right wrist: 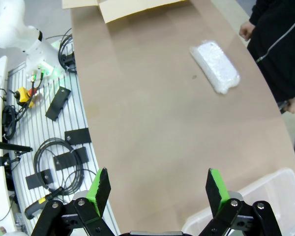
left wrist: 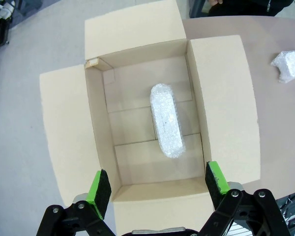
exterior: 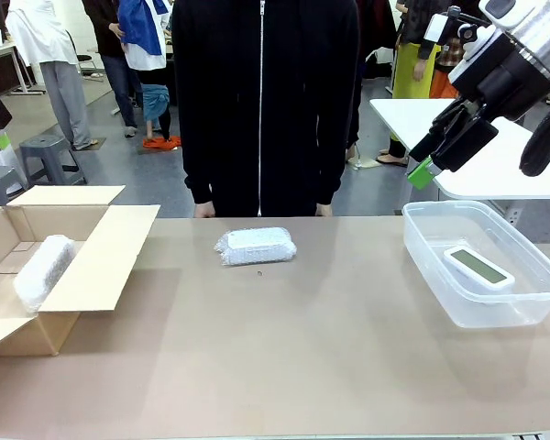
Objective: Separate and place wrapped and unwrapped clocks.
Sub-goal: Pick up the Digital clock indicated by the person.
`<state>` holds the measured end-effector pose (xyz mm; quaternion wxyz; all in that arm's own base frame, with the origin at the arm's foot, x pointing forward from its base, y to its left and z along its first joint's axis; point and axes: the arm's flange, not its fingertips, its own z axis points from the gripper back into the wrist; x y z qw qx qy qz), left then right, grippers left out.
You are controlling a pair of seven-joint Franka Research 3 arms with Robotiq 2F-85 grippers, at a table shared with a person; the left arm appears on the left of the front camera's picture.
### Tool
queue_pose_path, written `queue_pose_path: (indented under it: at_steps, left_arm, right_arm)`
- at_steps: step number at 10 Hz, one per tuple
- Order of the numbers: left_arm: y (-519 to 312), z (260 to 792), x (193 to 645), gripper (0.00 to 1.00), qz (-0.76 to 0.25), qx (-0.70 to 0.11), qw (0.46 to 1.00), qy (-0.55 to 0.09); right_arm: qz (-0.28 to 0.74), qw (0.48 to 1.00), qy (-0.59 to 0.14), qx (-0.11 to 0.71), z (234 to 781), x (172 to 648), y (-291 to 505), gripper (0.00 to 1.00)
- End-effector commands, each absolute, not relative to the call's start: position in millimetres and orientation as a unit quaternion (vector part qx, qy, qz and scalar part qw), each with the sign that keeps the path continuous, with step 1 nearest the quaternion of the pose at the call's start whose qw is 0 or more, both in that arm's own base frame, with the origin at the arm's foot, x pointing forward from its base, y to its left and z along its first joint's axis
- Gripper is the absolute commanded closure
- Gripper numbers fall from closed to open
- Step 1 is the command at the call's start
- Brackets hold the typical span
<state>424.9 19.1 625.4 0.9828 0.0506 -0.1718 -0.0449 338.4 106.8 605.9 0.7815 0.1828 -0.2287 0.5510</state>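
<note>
Left gripper (left wrist: 157, 183): jaws spread wide with nothing between them, at the bottom of the left wrist view, hanging above the open cardboard box (left wrist: 132, 29).
Right gripper (exterior: 428, 161): upper right of the front view, raised above the tub; jaws spread and empty, green pads far apart in its own wrist view.
First wrapped bundle (left wrist: 166, 119): lies flat on the box floor, right of its middle; at the far left of the front view.
Second wrapped bundle (exterior: 257, 246): on the bare table (exterior: 302, 348), centre of the frame, well apart from box and tub.
Bare clock (exterior: 478, 266): lies in the clear plastic tub (exterior: 426, 252) at the right edge, apparently screen up.
Person (exterior: 266, 110): black zipped jacket, upper centre, hands at the table's far edge.
Speck: a small dark mark just below the second bundle, too small to identify.
</note>
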Motion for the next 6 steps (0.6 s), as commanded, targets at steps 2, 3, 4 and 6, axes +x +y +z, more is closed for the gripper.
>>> queue_pose_path:
  at_steps: [2,3,4,6]
  left_arm:
    - [20.4,625.0,425.5,0.00,-0.044,0.052,0.982,-0.178]
    - [20.4,625.0,425.5,0.00,-0.044,0.052,0.982,-0.178]
    - [20.4,625.0,425.5,0.00,-0.044,0.052,0.982,-0.178]
    - [20.4,625.0,425.5,0.00,-0.044,0.052,0.982,-0.178]
  right_arm:
    - [0.554,0.776,-0.232,0.192,605.3,339.2,107.3,0.00]
    - [0.554,0.776,-0.232,0.192,605.3,339.2,107.3,0.00]
    - [0.554,0.776,-0.232,0.192,605.3,339.2,107.3,0.00]
    - [0.554,0.776,-0.232,0.192,605.3,339.2,107.3,0.00]
